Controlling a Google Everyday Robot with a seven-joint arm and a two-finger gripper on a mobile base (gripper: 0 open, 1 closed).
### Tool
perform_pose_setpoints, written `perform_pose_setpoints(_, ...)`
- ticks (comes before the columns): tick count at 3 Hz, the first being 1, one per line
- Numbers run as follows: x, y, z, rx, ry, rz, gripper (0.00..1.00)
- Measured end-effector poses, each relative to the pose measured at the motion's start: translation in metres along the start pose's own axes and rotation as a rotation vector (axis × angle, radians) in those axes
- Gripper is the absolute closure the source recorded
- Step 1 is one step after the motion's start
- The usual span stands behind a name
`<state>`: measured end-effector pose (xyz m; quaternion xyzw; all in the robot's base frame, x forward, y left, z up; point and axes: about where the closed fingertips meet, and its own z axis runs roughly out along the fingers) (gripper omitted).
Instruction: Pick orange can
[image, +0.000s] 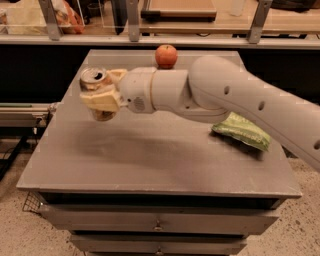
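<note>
Across the grey tabletop (150, 165), your arm (240, 100) reaches from three o'clock toward nine. Drawers (157, 225) underneath are shut, contents hidden. Green bag (242, 131) lies at three o'clock, clear of the work. At nine o'clock your end effector (101, 98) is clamped sideways around the orange can (93, 79), holding it upright off the surface, a secure carry, I'd say. Apple (166, 56) sits at twelve, well apart.

Likely lab; pincer (99, 96) over drawered workbench (150, 167)
</note>
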<state>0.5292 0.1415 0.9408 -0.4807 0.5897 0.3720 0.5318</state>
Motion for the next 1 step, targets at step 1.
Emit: perform_pose_setpoints(1, -0.0117, -0.017, -0.0207, 0.049, -0.022, -0.019, 1.0)
